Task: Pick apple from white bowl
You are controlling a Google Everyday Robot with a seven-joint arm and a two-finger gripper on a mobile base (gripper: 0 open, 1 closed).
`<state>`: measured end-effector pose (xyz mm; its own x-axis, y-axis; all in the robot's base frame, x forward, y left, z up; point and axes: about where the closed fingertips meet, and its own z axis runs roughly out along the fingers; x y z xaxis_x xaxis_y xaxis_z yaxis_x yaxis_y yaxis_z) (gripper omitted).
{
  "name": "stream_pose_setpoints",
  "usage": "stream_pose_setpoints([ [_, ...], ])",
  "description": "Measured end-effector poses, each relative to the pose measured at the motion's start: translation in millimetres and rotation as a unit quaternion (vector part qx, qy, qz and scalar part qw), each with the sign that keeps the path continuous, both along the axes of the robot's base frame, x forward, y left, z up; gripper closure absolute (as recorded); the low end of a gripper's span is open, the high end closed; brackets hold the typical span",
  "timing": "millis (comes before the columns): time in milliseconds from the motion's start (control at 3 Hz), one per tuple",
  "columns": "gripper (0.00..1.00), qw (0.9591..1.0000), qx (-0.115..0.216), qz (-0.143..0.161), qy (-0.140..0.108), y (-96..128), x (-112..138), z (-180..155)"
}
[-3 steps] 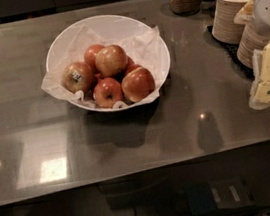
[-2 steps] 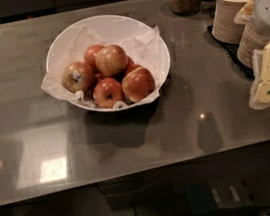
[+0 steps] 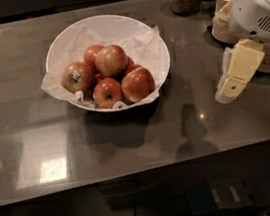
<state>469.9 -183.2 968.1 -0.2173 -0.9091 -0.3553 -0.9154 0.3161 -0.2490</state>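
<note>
Grey tabletop [image 3: 131, 148] held the white bowl [image 3: 101, 20]; the apple [image 3: 111, 60] lay topmost inside; gripper [image 3: 227, 92] hung well right of it, fully open.

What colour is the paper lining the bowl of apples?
White paper, clearest in the camera view. The tool hangs right of the white bowl.

I see my end effector [image 3: 232, 86] near the counter's [image 3: 130, 146] right edge: pale yellow, blocky, one green dot, beneath a white vented housing [image 3: 257, 8].
</note>
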Motion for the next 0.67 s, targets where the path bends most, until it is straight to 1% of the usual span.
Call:
stream_pose_setpoints([
  [333,0.00,0.9982,0.060,0.005,-0.004,29,19,-4],
  [667,0.00,0.9932,0.113,0.025,0.014,46,20,-10],
])
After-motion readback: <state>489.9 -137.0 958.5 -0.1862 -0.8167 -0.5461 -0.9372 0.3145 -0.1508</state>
